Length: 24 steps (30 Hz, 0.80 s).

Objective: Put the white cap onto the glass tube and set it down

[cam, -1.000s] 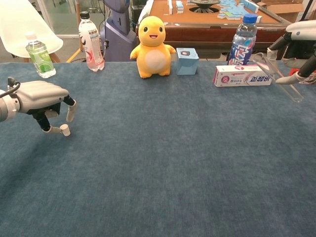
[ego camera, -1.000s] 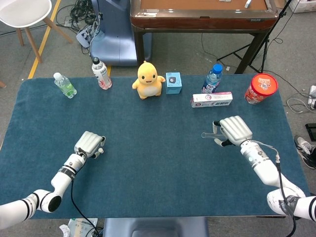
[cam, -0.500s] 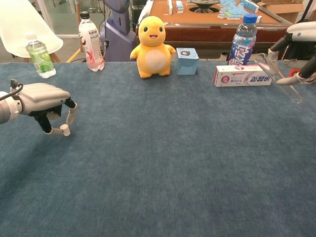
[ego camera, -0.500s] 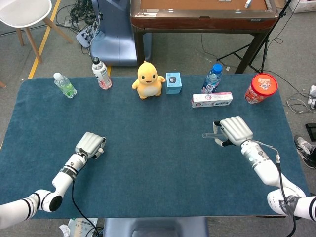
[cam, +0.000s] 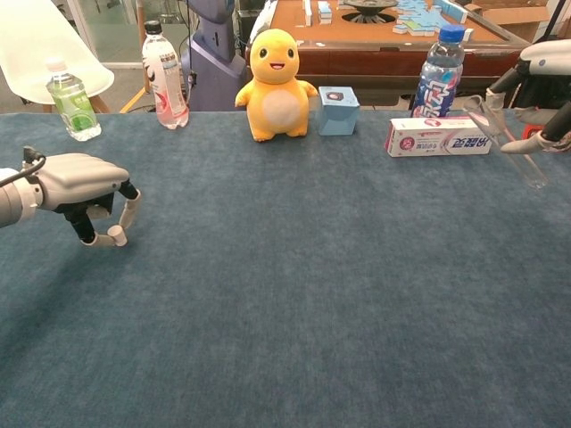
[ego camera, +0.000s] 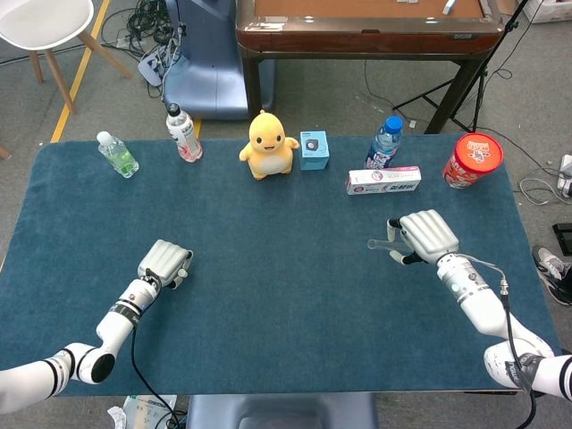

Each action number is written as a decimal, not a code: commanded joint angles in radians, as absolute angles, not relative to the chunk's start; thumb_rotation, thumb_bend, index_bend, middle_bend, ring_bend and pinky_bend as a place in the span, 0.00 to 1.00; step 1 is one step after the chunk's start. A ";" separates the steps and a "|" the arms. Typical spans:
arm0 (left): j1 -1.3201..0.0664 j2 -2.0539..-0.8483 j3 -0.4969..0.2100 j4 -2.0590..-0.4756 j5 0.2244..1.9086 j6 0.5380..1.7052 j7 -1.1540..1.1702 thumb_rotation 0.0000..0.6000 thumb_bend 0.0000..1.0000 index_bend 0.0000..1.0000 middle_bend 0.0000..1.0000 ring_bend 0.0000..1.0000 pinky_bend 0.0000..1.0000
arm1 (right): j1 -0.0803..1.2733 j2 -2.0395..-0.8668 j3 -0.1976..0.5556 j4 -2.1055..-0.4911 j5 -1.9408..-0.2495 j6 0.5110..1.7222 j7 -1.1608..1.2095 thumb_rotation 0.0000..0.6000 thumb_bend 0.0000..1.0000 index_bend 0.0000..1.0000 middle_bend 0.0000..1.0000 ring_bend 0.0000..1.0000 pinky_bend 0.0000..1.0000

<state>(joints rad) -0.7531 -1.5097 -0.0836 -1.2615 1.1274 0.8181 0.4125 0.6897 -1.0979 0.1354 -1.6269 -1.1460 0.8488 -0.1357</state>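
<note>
From the head view, your right robot hand (ego camera: pixel 424 236) was curled round the glass tube (ego camera: pixel 382 243), which stuck out sideways towards the middle of the worktop (ego camera: pixel 286 295) and was carried clear of the cloth, so that half of the job was in place; your left robot hand (ego camera: pixel 165 262) hung low over the near left part of the cloth with its fingers curled under, and the white cap could not be made out beneath it from above. From the chest view, the left robot hand (cam: pixel 78 180) had its fingertips closing on the white cap (cam: pixel 116 235), which sat at the cloth between them; whether you had it pinched or were only touching it I could not tell, and it did not look lifted. The right robot hand (cam: pixel 544 80) showed at the far right edge, gripping the glass tube (cam: pixel 505 138) tilted, open mouth uppermost. By my judgement you had the tube secured and the cap barely taken; the two were well apart, and lifting the cap, bringing the hands together, capping and setting down were all left to do
</note>
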 commanded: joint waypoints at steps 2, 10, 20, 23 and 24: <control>-0.752 -1.510 -0.088 -1.262 1.125 0.818 0.396 1.00 0.27 0.54 1.00 1.00 1.00 | 0.689 -1.098 0.135 -1.628 -1.146 0.850 -0.137 1.00 0.63 0.82 0.91 1.00 1.00; -0.732 -1.433 -0.132 -1.363 1.080 0.796 0.263 1.00 0.29 0.55 1.00 1.00 1.00 | 0.691 -1.107 0.137 -1.640 -1.151 0.851 -0.143 1.00 0.63 0.82 0.91 1.00 1.00; -0.683 -1.198 -0.190 -1.618 1.094 0.832 0.102 1.00 0.29 0.55 1.00 1.00 1.00 | 0.723 -1.247 0.189 -1.586 -1.216 0.886 -0.039 1.00 0.64 0.84 0.91 1.00 1.00; -0.671 -1.131 -0.207 -1.689 1.087 0.846 0.076 1.00 0.29 0.56 1.00 1.00 1.00 | 0.739 -1.312 0.206 -1.546 -1.240 0.890 0.020 1.00 0.64 0.84 0.91 1.00 1.00; -0.669 -1.112 -0.211 -1.709 1.086 0.849 0.070 1.00 0.29 0.56 1.00 1.00 1.00 | 0.745 -1.331 0.210 -1.533 -1.249 0.890 0.038 1.00 0.64 0.84 0.91 1.00 1.00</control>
<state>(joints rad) -0.6822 -1.1533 -0.1940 -1.6657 1.0906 0.8345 0.0948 0.7298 -1.2920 0.1949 -1.5634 -1.2260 0.8848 0.0007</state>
